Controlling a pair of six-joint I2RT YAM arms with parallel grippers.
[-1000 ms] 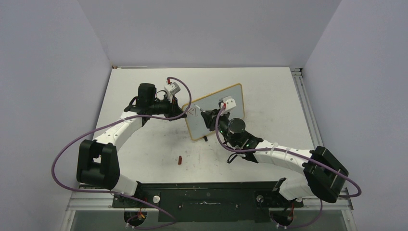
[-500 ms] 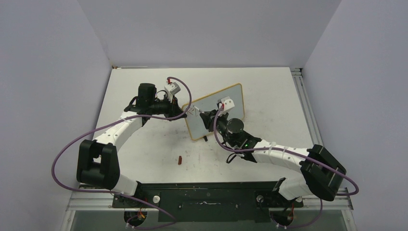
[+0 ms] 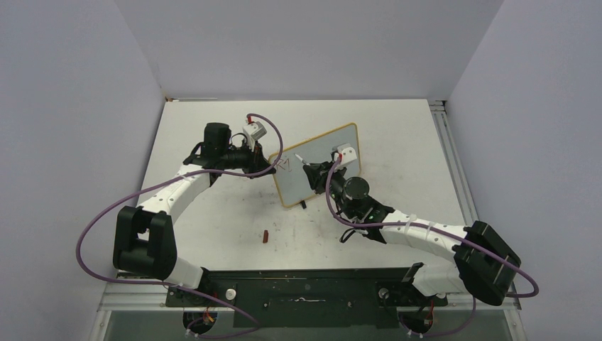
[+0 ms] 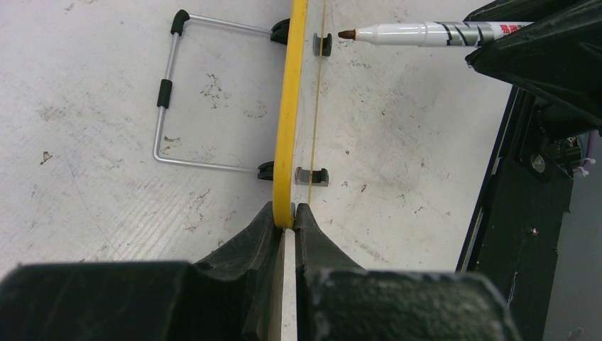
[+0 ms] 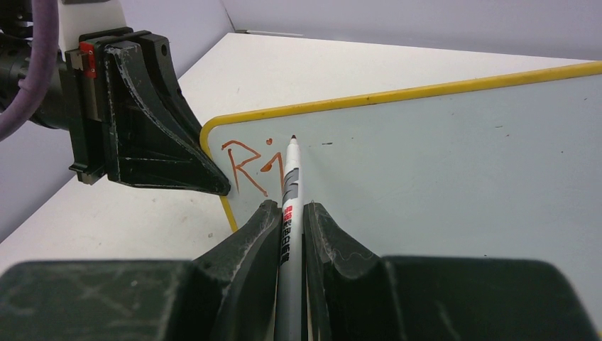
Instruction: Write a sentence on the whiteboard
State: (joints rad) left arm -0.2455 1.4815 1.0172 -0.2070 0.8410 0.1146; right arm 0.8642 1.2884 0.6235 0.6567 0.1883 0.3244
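Note:
The whiteboard (image 3: 319, 160), white with a yellow frame, stands tilted on its wire stand (image 4: 167, 92). My left gripper (image 4: 285, 210) is shut on its left frame edge (image 4: 289, 106). My right gripper (image 5: 287, 209) is shut on a white marker (image 5: 291, 177), whose barrel points at the board face (image 5: 440, 177). The sentence (image 5: 245, 163) is a red-brown "R" plus a short stroke near the board's top left corner. The marker tip (image 4: 346, 33) sits just right of those strokes, and the left wrist view shows a small gap to the board.
A small red-brown cap (image 3: 265, 236) lies on the table in front of the board. The black base rail (image 3: 305, 284) runs along the near edge. Lilac walls close in the table on three sides.
My right arm has shifted slightly to the right, carrying the marker tip away from the written strokes. The left arm and the board have stayed put.

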